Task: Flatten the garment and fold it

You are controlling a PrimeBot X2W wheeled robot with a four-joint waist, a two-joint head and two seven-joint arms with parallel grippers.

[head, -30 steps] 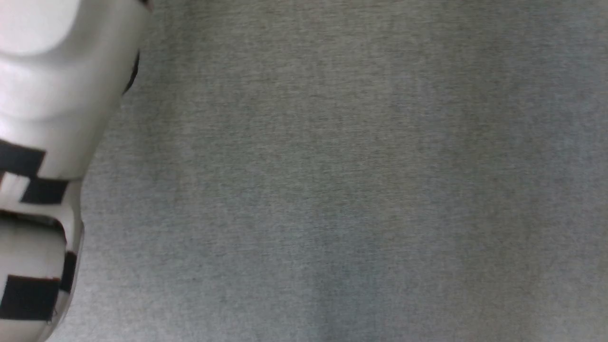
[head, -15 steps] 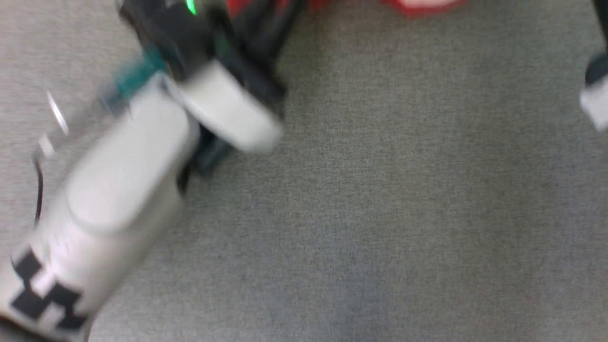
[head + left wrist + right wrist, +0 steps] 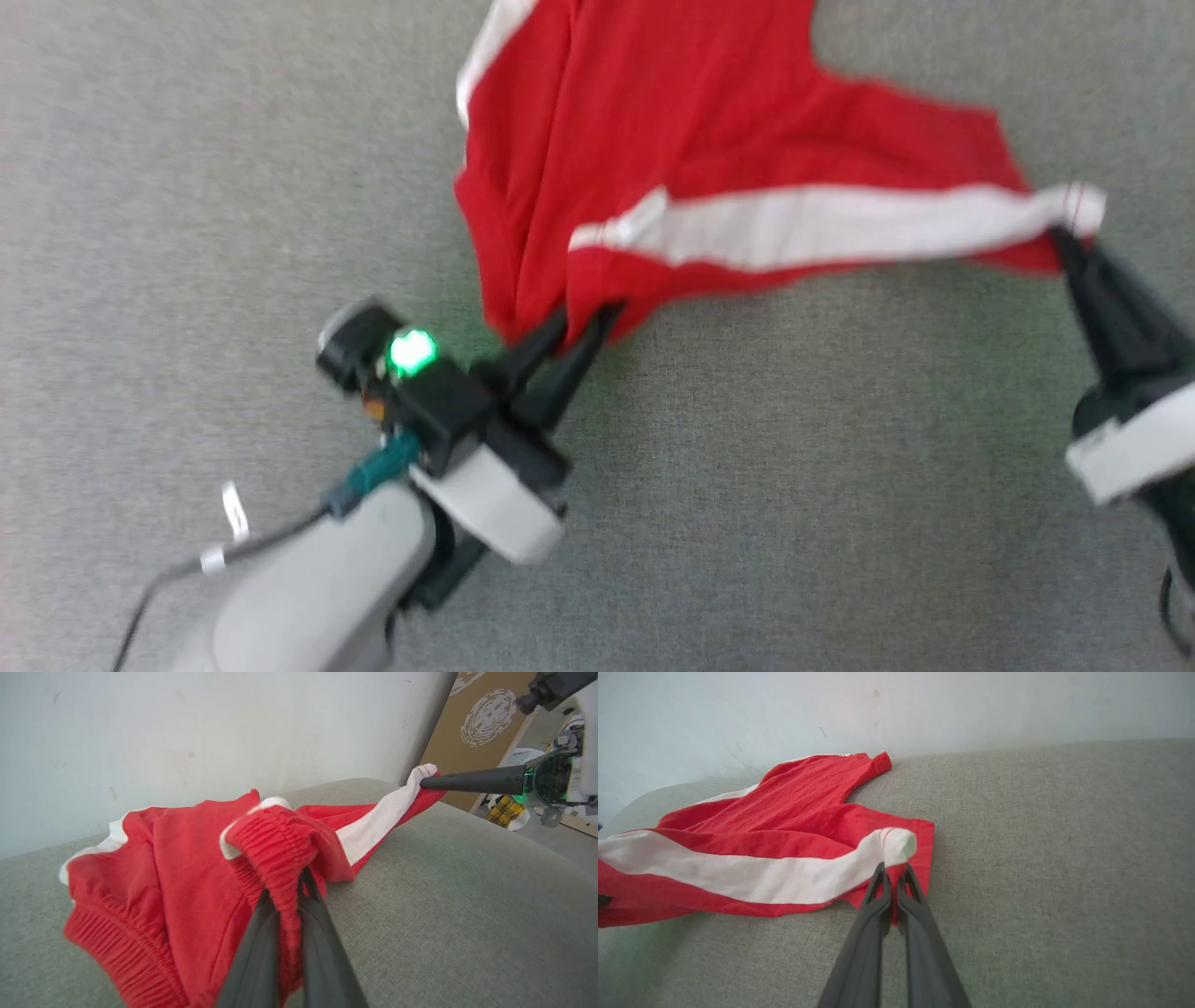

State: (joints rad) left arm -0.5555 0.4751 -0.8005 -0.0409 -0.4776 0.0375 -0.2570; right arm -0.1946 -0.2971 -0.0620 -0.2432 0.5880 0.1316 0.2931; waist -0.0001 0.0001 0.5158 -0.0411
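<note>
The shorts (image 3: 709, 121) lie at twelve o'clock on the cushion (image 3: 794, 523). The left gripper (image 3: 588, 322) pinches their waistband at seven o'clock, the right gripper (image 3: 1060, 235) the striped hem at three. Pulling too hard could slip the thin hem free, leaving bunched folds

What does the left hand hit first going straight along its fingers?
The left hand is shut on the waistband of the red shorts; straight on lies more bunched fabric, likely.

Grey woven upholstered surface (image 3: 467, 914) lying beneath the left gripper (image 3: 287, 893). Pale, lightly scuffed wall (image 3: 187, 732) rising beyond its fingertips. Brown cardboard panel (image 3: 467, 751) with white circular prints leaning at its far right. Light soft, even.
</note>
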